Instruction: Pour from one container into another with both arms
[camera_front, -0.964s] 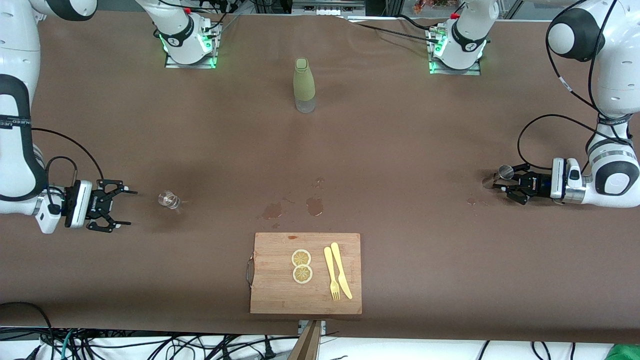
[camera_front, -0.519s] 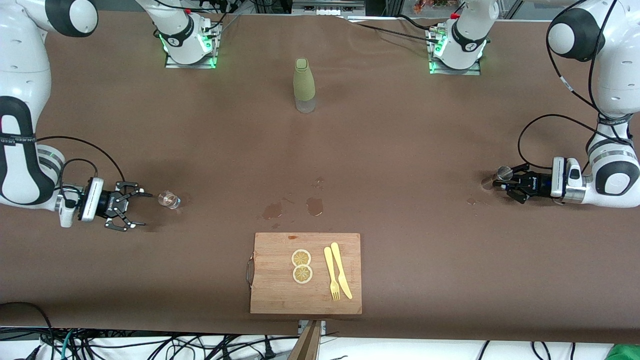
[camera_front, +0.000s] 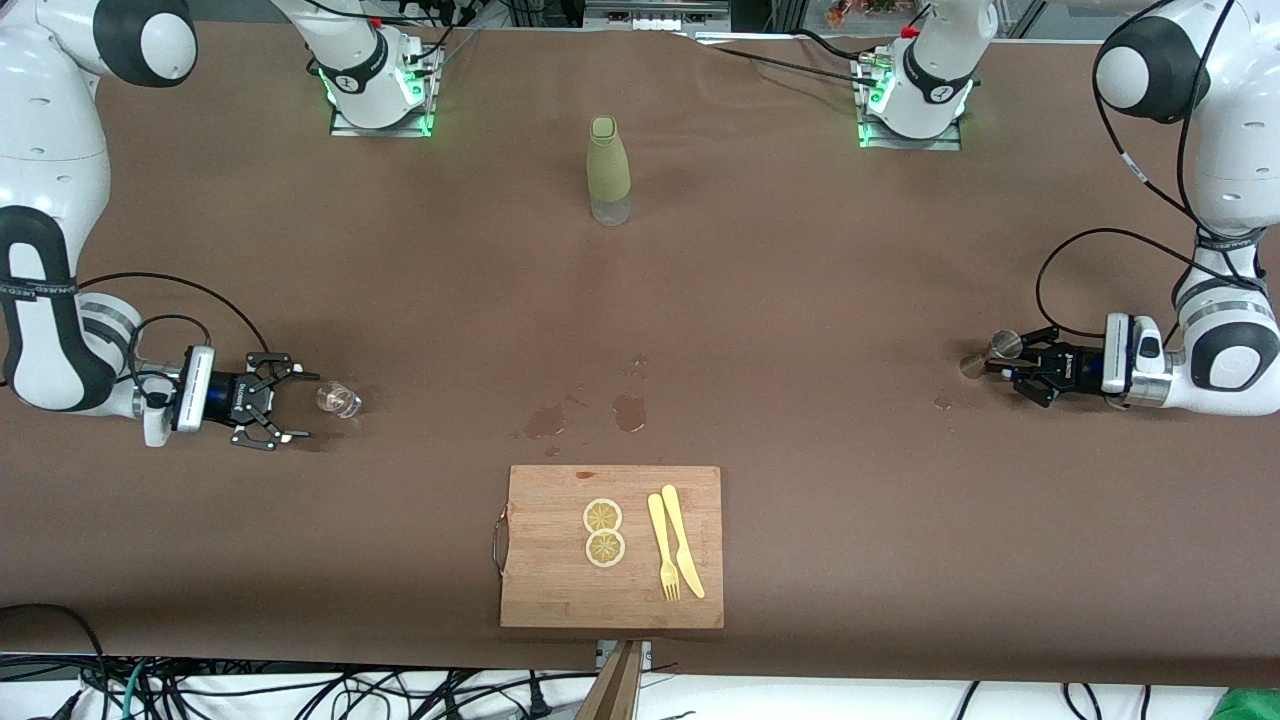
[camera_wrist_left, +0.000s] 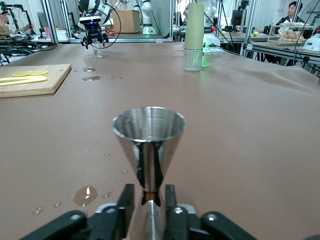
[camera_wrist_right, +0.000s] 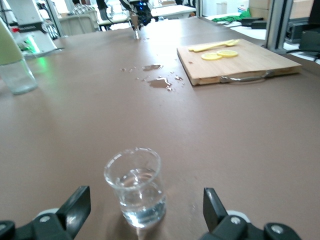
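— What stood at the right arm's end of the table?

— The right pincer lay low over the brown cloth, its two fingers spread wide. The small clear glass stood upright on the table just in front of them, a little water in its bottom. In the right wrist view the glass sat between the open fingertips, touching neither.

— And toward the middle?

— A tall olive-green bottle stood upright, farther from the front camera than everything else. Nearer than that were a few wet patches on the cloth. Nearer still lay a wooden cutting board carrying two lemon slices, one just beside the other, and a yellow fork and knife side by side.

— What about the left arm's end?

— The left pincer was down at table level, around the waist of the silver jigger, not yet closed on it. The left wrist view showed the jigger upright, its upper cone open toward the camera and the fingers still a little open on both sides of the narrow part. Whether its base rested on the table I could not tell. A few droplets lay on the cloth near it.

— Were the two vessels close?

— No, well apart, one at each end.
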